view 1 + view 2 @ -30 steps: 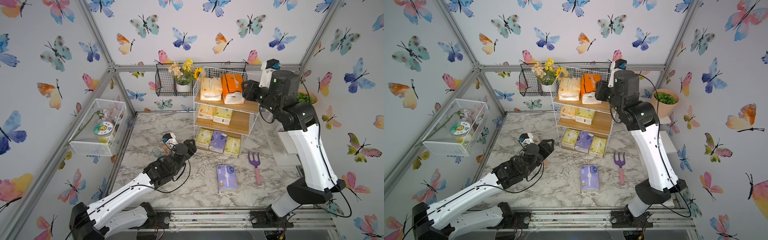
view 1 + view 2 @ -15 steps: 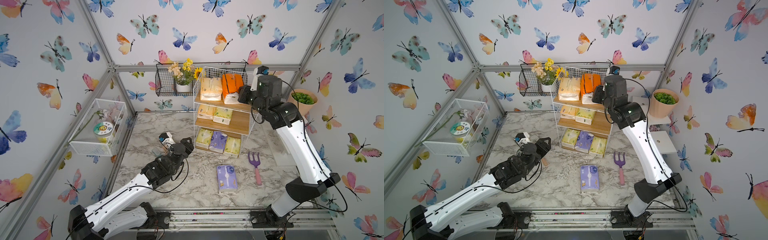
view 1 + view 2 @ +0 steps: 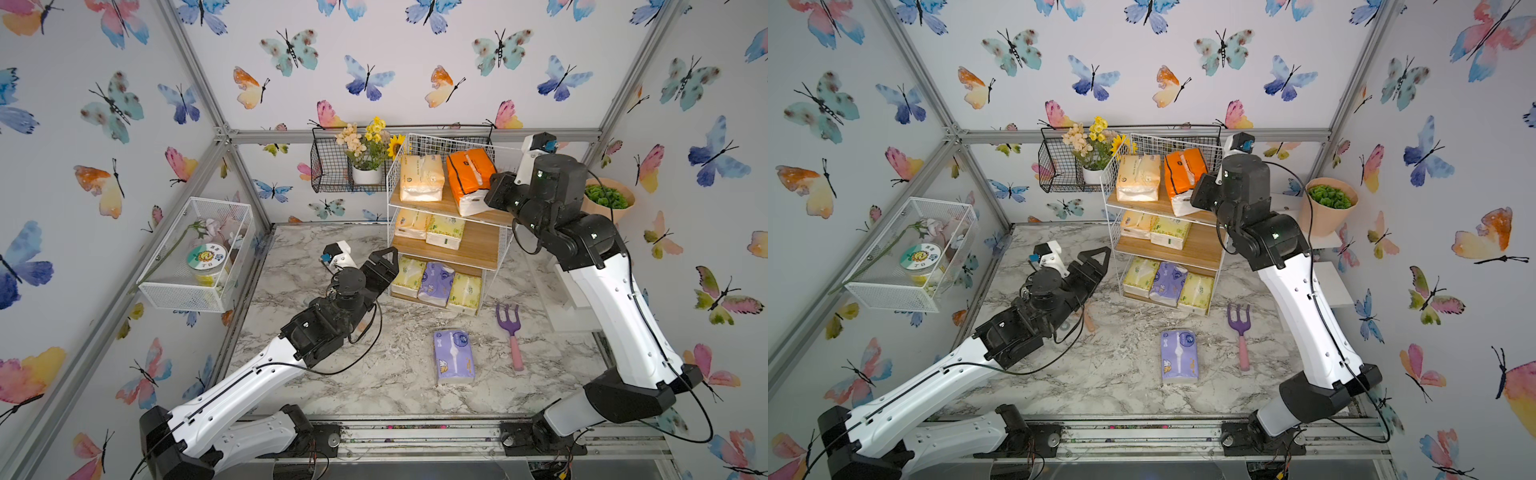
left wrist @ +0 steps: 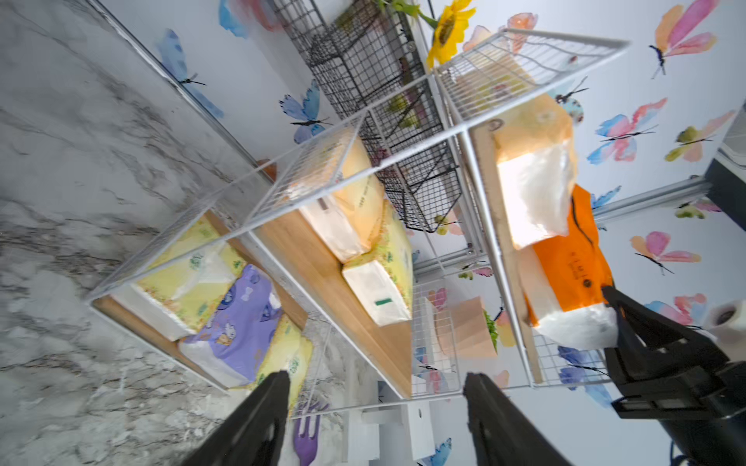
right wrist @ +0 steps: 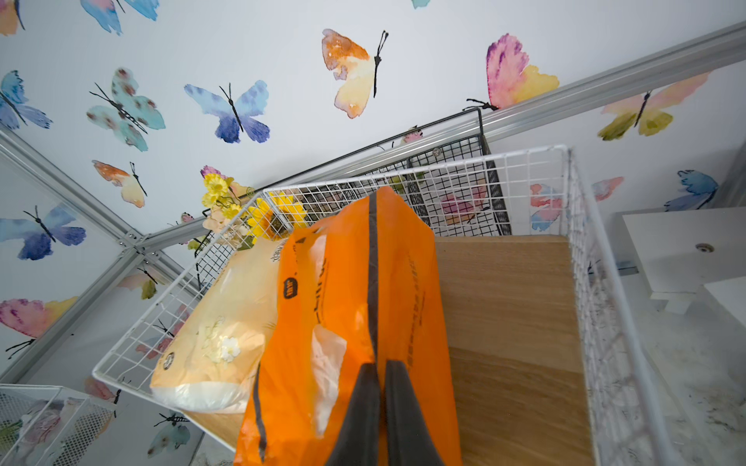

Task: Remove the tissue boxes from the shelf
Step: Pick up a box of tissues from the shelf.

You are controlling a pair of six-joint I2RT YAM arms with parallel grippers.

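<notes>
Seven packs [image 3: 420,178] sit on shelf [image 3: 478,249]; one lavender pack [image 3: 454,361] on worktop [image 3: 374,386]. My right jaws pinch orange pack [image 5: 343,306], top tier, 3 o'clock; left jaws open, 9 o'clock. Next I draw it toward 6 o'clock.

Both top views are bright and sharp. The light is soft and even and seems to come from above. Shadows on the desk [image 3: 374,386] are faint and grey. Low down in the shelf [image 3: 444,249] it is a bit darker. Near the picture edges the metal frame bars [image 3: 189,66] lean and stretch.

The left wrist view is smeared: the desk's marble lines and the shelf's white wires look fuzzy. The clear end of the peach pack [image 4: 533,189] glows white with glare.

In the right wrist view the wall [image 5: 282,60] is sharp, but the orange pack [image 5: 343,306] and the right gripper [image 5: 379,365], close to the camera, look soft.
</notes>
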